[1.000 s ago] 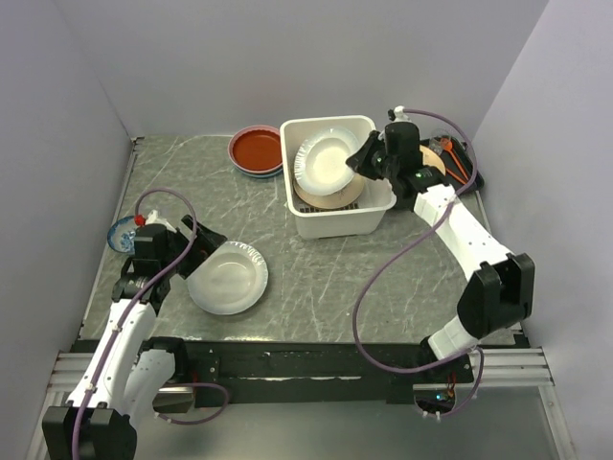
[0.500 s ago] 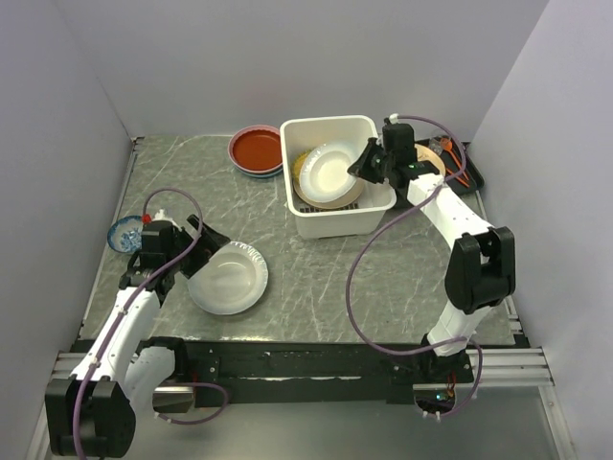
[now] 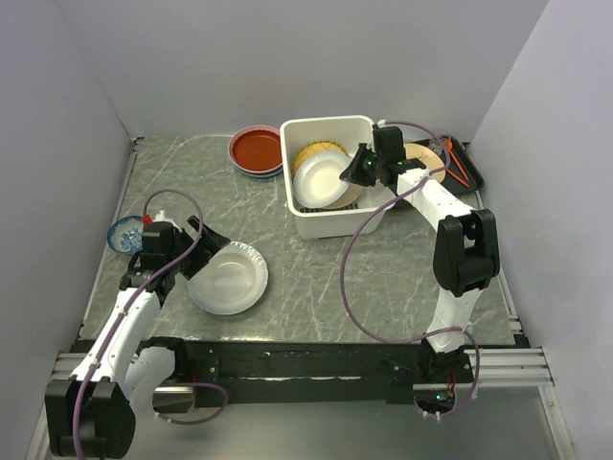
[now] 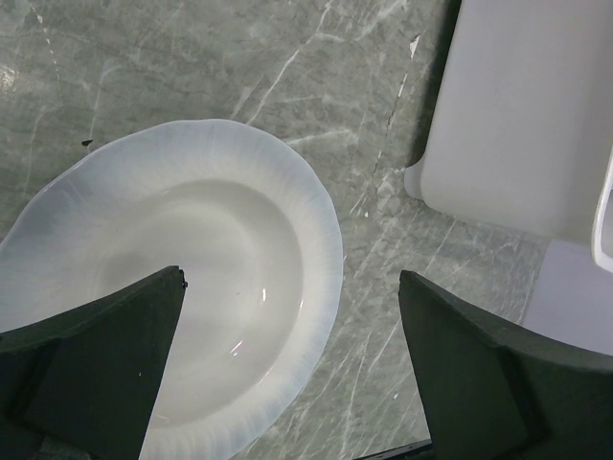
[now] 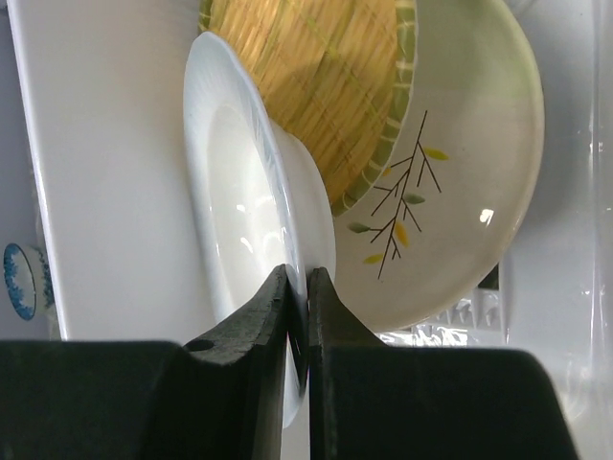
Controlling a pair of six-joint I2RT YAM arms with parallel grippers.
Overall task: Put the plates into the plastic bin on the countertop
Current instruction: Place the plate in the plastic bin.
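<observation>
Right tool [image 5: 299, 280] is clenched on the rim of a white plate [image 5: 235, 220], one finger on each face. That plate is inside the plastic bin [image 3: 335, 226], tilted rather than flat, over the two plates lying in there. The right arm reaches in over the bin's right rim.

Stack in the bin:
- Yellow lattice plate [image 5: 316, 86] sits toward the back wall.
- Cream plate with branch print [image 5: 450, 163] lies beneath the yellow one. The slotted bin floor shows past its edge.
- Can't tell whether the white plate's underside touches the yellow one; they overlap in the wrist view.

Left tool [image 4: 290, 280] is released, jaws spread wide. It hovers low over a second white plate [image 4: 201, 240]. That plate lies flat on the surface [image 3: 316, 287], front-left, well apart from the bin. One finger is over the plate's well and the other over bare surface past the rim, so the rim's right edge sits between them. No grip. Can't tell if there's contact.

Also on the surface:
- Red plate [image 3: 257, 148] tops a small stack just beside the bin's back-left corner.
- Small blue patterned bowl [image 3: 123, 233] is at the left edge, near the left tool.
- Black tray [image 3: 471, 165] is back right, beyond the bin, with orange items on it.
</observation>
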